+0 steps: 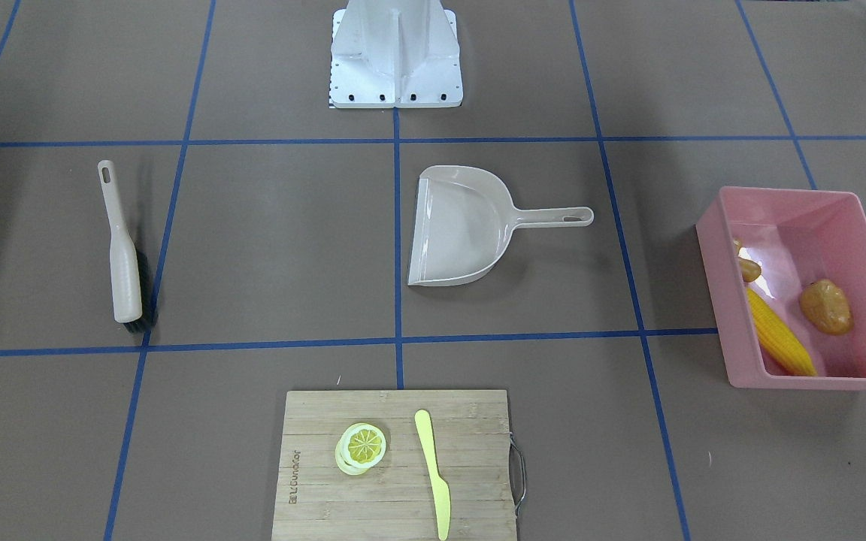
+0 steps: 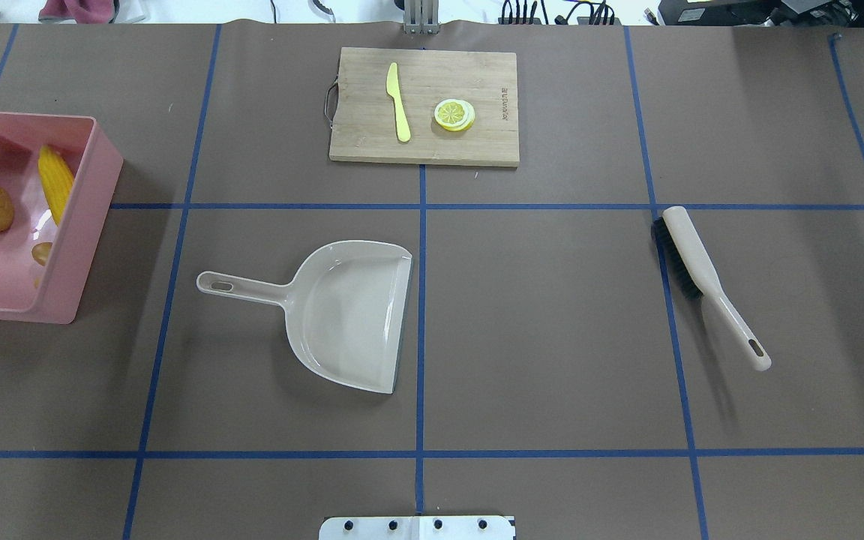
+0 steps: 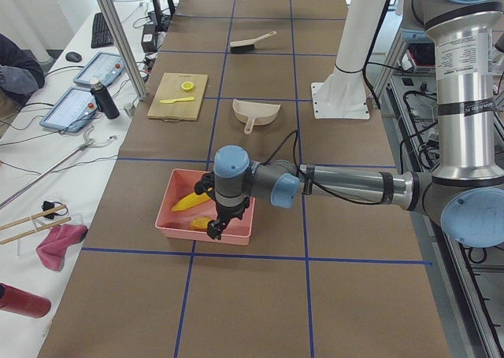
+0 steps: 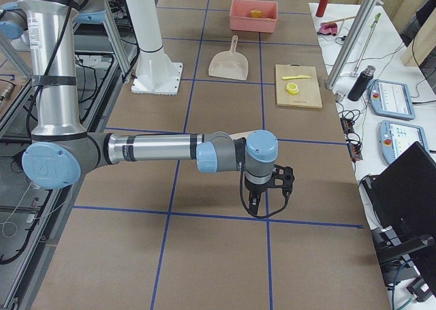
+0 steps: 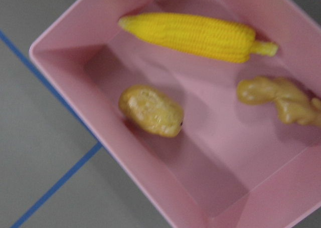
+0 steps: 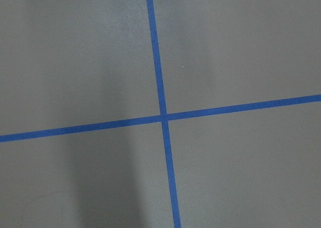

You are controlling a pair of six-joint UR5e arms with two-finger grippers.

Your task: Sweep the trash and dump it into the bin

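The pink bin (image 1: 779, 197) stands at the table's end on my left; it also shows in the overhead view (image 2: 94, 187). Inside lie the yellow corn cob (image 5: 195, 35), the brown potato (image 5: 150, 110) and the tan ginger root (image 5: 281, 100). My left gripper (image 3: 214, 230) hangs over the bin's near end, seen only in the left side view, and it is open. My right gripper (image 4: 255, 204) hangs over bare table at the other end, seen only in the right side view; it is open too.
A beige dustpan (image 2: 349, 315) lies mid-table with nothing in it. A beige brush (image 2: 694, 270) lies on my right side. A wooden cutting board (image 2: 492, 135) at the far edge bears a lemon slice (image 2: 454, 115) and a yellow-green knife (image 2: 399, 101).
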